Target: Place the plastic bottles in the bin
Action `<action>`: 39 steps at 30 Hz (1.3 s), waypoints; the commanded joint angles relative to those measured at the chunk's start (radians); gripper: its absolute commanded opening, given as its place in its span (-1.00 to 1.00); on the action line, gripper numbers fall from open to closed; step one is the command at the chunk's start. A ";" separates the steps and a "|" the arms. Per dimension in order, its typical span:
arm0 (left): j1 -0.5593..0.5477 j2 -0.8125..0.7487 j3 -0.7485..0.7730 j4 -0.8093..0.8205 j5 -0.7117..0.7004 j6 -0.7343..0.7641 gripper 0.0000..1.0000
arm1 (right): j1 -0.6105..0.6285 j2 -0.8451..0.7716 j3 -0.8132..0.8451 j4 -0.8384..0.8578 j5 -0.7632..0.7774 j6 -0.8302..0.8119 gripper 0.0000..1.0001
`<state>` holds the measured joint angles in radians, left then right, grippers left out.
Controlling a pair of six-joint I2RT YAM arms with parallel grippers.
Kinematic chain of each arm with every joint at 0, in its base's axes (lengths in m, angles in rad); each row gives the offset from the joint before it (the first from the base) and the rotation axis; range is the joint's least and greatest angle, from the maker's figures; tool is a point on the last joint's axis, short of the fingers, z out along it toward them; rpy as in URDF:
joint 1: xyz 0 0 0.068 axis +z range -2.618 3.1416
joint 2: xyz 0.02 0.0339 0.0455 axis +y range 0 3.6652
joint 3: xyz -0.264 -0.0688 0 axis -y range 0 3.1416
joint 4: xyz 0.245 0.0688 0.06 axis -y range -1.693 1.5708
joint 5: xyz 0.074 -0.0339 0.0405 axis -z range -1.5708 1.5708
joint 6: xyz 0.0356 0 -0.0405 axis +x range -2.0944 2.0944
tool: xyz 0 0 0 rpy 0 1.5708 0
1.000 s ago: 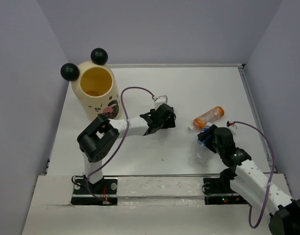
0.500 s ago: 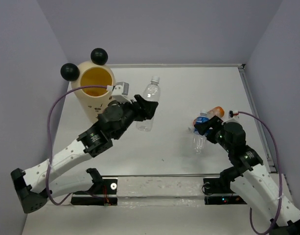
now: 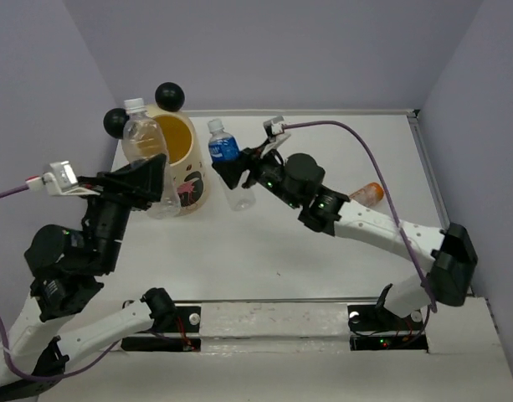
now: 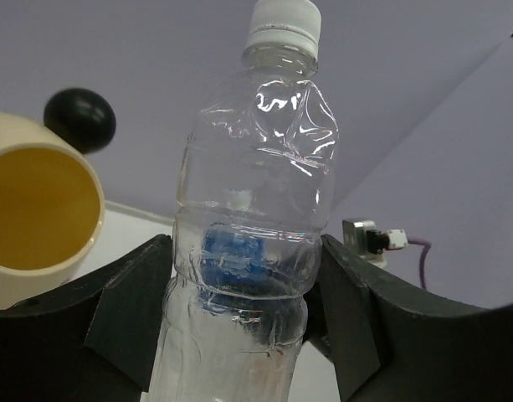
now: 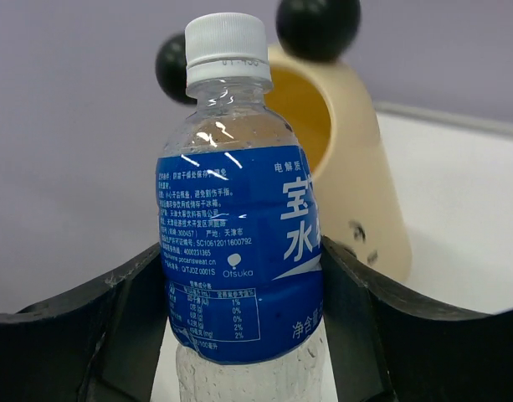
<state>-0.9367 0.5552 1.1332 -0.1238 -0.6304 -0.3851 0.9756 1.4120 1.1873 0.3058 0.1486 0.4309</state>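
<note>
The cream-yellow bin (image 3: 174,149) with two black ball ears stands at the far left of the table; it also shows in the left wrist view (image 4: 38,209) and the right wrist view (image 5: 356,167). My left gripper (image 3: 156,186) is shut on a clear crinkly bottle (image 3: 144,138), (image 4: 252,251), held upright and raised beside the bin's left rim. My right gripper (image 3: 231,172) is shut on a clear bottle with a blue label (image 3: 225,151), (image 5: 239,243), held upright just right of the bin. An orange bottle (image 3: 366,193) lies on the table at the right, partly behind the right arm.
The white table (image 3: 340,142) is walled by purple panels on three sides, with a raised edge along the right. A purple cable (image 3: 365,151) arcs above the right arm.
Both arms have swung up and toward the bin. The left gripper has lifted the clear bottle to the bin's left rim; the right gripper has carried the blue-label bottle across to the bin's right.
</note>
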 commanded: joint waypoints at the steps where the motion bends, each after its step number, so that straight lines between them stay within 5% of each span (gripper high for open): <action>1: -0.007 -0.069 0.073 0.015 -0.109 0.083 -0.14 | 0.025 0.230 0.219 0.413 0.008 -0.245 -0.30; 16: -0.007 -0.235 -0.055 0.088 -0.236 0.192 -0.13 | 0.046 0.852 1.009 0.654 -0.066 -0.420 -0.42; 31: -0.004 -0.278 -0.125 0.140 -0.270 0.207 -0.13 | 0.066 1.136 1.180 0.938 0.017 -0.587 -0.43; 33: -0.004 -0.275 -0.133 0.150 -0.275 0.210 -0.13 | 0.066 1.147 1.154 0.954 0.029 -0.598 -0.18; 34: -0.002 -0.271 -0.133 0.150 -0.276 0.210 -0.13 | 0.066 1.131 1.132 0.961 0.031 -0.600 0.22; 35: -0.002 -0.271 -0.133 0.147 -0.278 0.210 -0.13 | 0.066 1.131 1.105 0.967 0.031 -0.600 0.23; 36: -0.001 -0.265 -0.133 0.145 -0.276 0.207 -0.13 | 0.066 1.101 1.074 0.977 0.032 -0.601 0.53; 39: 0.001 -0.256 -0.116 0.136 -0.255 0.189 -0.13 | 0.075 1.006 0.941 0.978 0.025 -0.603 0.85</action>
<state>-0.9363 0.2798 1.0027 -0.0448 -0.8742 -0.1890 1.0355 2.5542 2.2280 1.1591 0.1535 -0.1402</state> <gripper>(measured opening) 0.748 0.856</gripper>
